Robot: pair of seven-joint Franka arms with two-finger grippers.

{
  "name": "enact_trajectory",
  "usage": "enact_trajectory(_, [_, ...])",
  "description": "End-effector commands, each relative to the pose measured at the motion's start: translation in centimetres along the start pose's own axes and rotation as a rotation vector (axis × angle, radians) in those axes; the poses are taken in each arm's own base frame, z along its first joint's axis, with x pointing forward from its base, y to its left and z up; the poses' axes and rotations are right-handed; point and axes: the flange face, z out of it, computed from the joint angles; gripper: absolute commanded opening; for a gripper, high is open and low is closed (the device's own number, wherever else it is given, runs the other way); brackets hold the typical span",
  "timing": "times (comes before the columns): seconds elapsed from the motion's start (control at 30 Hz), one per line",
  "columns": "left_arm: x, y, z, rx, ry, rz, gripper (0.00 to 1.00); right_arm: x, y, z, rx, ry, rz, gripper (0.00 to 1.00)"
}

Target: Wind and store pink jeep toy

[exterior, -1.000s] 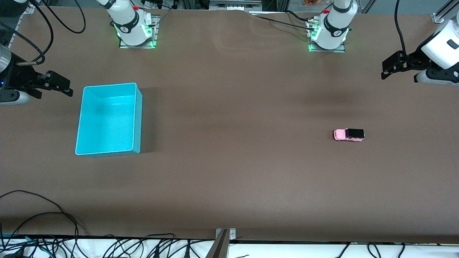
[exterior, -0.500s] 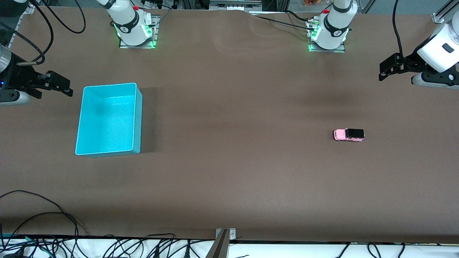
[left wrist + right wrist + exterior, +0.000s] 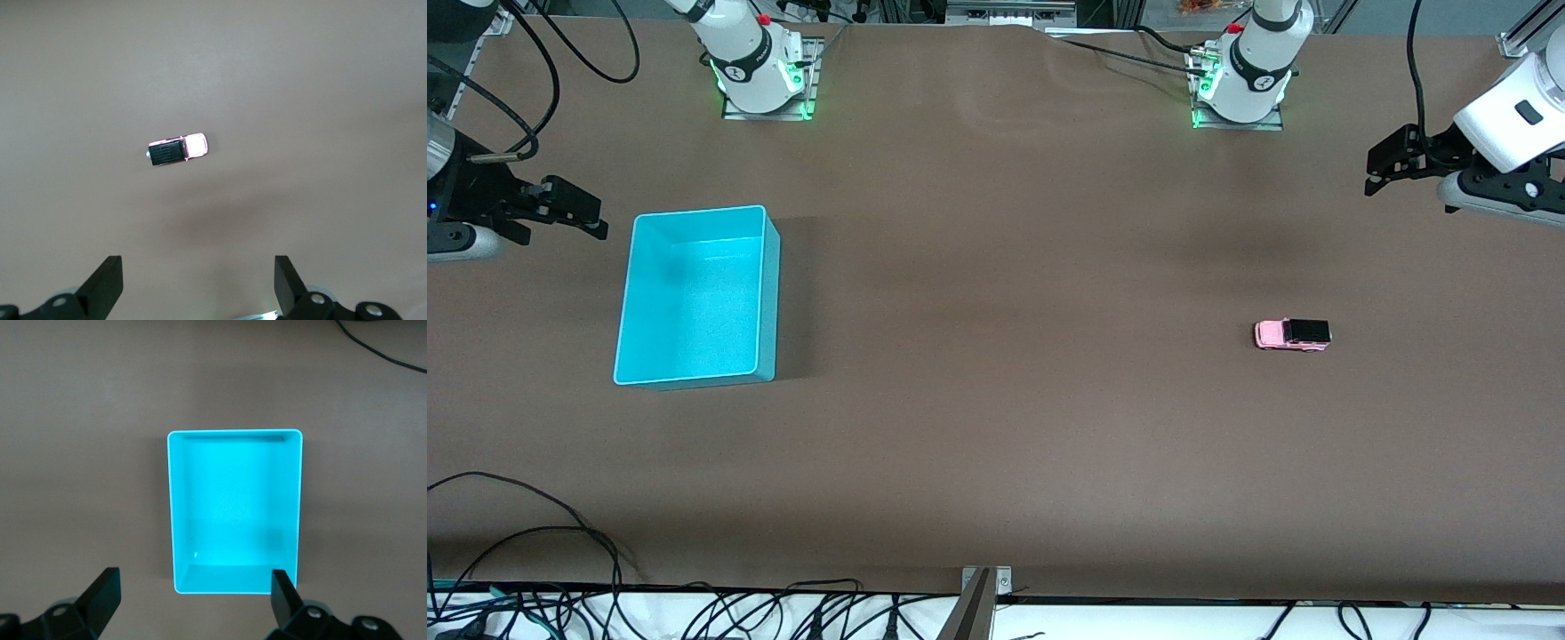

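Note:
The pink jeep toy (image 3: 1292, 335), tiny, with a black roof, stands on the brown table toward the left arm's end. It also shows in the left wrist view (image 3: 177, 149). My left gripper (image 3: 1376, 174) is open and empty, high over the table at that end, apart from the jeep; its own view shows it (image 3: 198, 288). The cyan bin (image 3: 696, 295) stands empty toward the right arm's end and sits in the middle of the right wrist view (image 3: 235, 510). My right gripper (image 3: 580, 216) is open and empty, up in the air beside the bin; its own view shows it (image 3: 195, 600).
Both arm bases (image 3: 758, 62) (image 3: 1245, 73) stand along the table's edge farthest from the front camera. Black cables (image 3: 534, 551) lie at the table's edge nearest that camera. A metal bracket (image 3: 983, 591) sits at the middle of that edge.
My left gripper has turned slightly but stayed almost in place. The right arm, the jeep and the bin have not moved.

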Motion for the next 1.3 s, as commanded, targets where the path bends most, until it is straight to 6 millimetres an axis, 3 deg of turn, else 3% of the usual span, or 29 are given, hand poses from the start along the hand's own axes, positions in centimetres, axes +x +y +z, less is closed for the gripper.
enact_trajectory(0.0, [1.0,-0.7,0.1,-0.007,0.018,0.115,1.0,0.0,0.1,-0.9,0.011,-0.002,0.004,1.0])
enact_trajectory(0.23, [1.8,-1.1,1.3,-0.012,0.009,0.16,1.0,0.0,0.1,-0.9,0.011,-0.002,0.004,1.0])
enact_trajectory(0.83, [4.2,-3.4,6.5,-0.003,-0.099,0.534,1.0,0.0,0.1,-0.8,0.011,-0.004,0.006,1.0])
enact_trajectory(1.07, [4.7,-2.9,7.0,0.059,-0.152,0.688,1.0,0.0,0.1,-0.9,0.011,-0.002,0.004,1.0])
enact_trajectory(1.27, [5.5,-3.8,8.4,0.049,-0.152,0.793,1.0,0.0,0.1,-0.8,0.011,-0.004,0.004,1.0])
